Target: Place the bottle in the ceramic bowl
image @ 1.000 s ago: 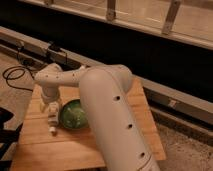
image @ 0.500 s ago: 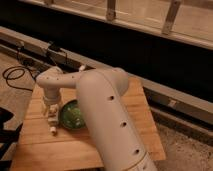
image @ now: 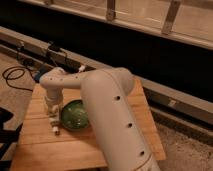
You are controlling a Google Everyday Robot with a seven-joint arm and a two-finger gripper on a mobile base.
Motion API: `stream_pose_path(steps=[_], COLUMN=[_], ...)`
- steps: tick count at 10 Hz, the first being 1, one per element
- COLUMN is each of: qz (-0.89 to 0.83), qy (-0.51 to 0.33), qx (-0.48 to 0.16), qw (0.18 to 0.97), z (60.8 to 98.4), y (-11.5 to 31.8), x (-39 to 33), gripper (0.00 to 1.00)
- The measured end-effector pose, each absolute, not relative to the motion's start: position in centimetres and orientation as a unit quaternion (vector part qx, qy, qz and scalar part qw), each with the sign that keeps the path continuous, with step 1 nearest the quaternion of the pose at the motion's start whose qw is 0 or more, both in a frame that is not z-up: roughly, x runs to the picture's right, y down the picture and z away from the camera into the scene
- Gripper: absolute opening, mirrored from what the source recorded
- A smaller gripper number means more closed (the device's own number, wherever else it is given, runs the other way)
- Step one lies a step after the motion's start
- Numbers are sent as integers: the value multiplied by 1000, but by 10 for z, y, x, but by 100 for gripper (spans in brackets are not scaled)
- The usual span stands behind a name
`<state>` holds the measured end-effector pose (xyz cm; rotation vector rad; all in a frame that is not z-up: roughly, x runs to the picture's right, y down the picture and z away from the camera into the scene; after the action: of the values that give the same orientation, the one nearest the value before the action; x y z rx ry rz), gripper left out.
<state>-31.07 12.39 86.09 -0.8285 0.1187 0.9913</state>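
The ceramic bowl point(image: 75, 115) is a glossy green round dish on the left half of the wooden table point(image: 125, 125). My gripper point(image: 52, 119) hangs from the white arm just off the bowl's left rim, pointing down. It is closing on the bottle point(image: 54, 126), a slim whitish thing standing upright, whose lower end shows below the fingers, on the tabletop. The bottle is beside the bowl, not inside it. My large white forearm point(image: 112, 115) covers the bowl's right edge and the middle of the table.
Black cables point(image: 15, 75) lie on the floor at the left. A small dark box point(image: 55, 48) and a blue object point(image: 39, 76) sit by the table's far left corner. A dark wall with a ledge runs behind the table.
The gripper around the bottle has shifted slightly right and down, closer to the bowl's left rim. The bowl has shifted slightly right.
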Motion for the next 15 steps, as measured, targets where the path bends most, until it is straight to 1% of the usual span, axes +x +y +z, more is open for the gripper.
stream_pose_path(steps=[2,3,6,9,11,13,15], qz=[459,460,463,471,481,492,517], qy=[45,40,10,-8,0,10,24], qx=[-387,-387,-374,-346,-311,-302,-300], qw=[798,798,803,812,820,816,802], z=[857,855,835,798,777,769,775], y=[123,121,97,50,14,0,-3], x=[-314,-314,-319,-319,-307,-291,-263], gripper=[4,0,0,0,0,0,0])
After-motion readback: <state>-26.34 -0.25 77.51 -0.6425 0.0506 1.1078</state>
